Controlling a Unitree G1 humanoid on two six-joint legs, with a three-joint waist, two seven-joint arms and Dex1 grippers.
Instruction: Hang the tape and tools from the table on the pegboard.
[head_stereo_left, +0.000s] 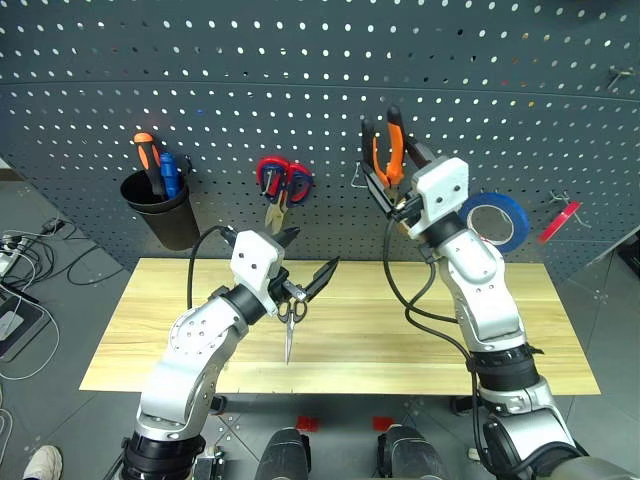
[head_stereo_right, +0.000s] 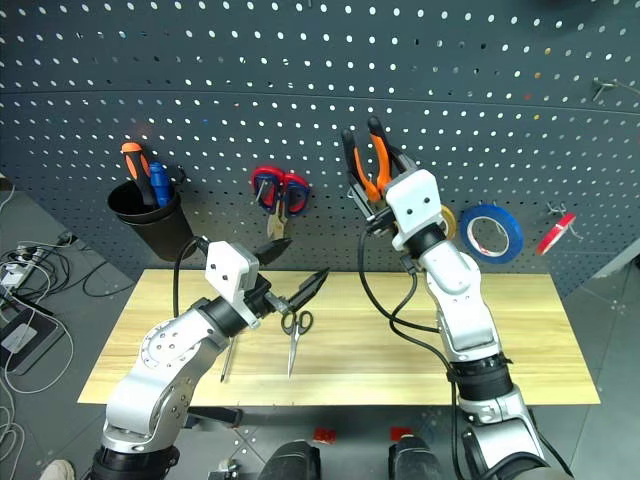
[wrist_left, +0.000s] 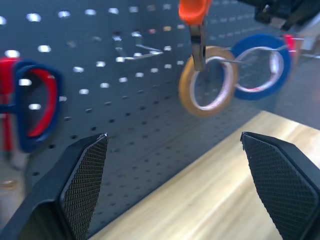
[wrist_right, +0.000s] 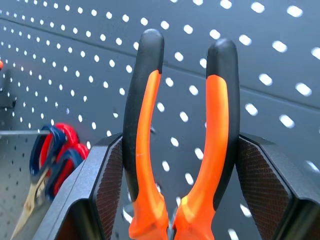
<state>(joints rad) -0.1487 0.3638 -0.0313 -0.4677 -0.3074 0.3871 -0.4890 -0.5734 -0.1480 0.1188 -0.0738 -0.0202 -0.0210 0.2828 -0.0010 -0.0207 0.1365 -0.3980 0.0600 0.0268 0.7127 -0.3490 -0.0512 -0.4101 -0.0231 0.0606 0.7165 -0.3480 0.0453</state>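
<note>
1. The right gripper (wrist_right: 175, 165) is raised to the pegboard (head_stereo_left: 300, 80), fingers pinching the pliers (wrist_right: 180, 140), rubbery orange-and-black handles pointing to 12 o'clock.
2. The left gripper (head_stereo_left: 305, 262) hovers over the plank table (head_stereo_left: 500, 330), fingers spread wide.
3. One pair of black scissors (head_stereo_right: 294, 335) lies on the table; three tape rolls, yellow tape (wrist_left: 209, 81), blue roll (head_stereo_right: 493, 232) and red roll, hang on the pegboard.

**What the views hide or cut off**

The right gripper (wrist_right: 175, 165) clamps the pliers (wrist_right: 182, 135) by their handles; their nose drops below the wrist view's bottom edge, and in the head views the gripper's white housing covers it. Behind that housing, the yellow tape (head_stereo_right: 447, 222) shows as a mere sliver. Beneath the left gripper (head_stereo_right: 297, 268), its forearm partly overlaps the red-handled screwdriver (head_stereo_right: 228, 360) on the table (head_stereo_right: 520, 350).
</note>
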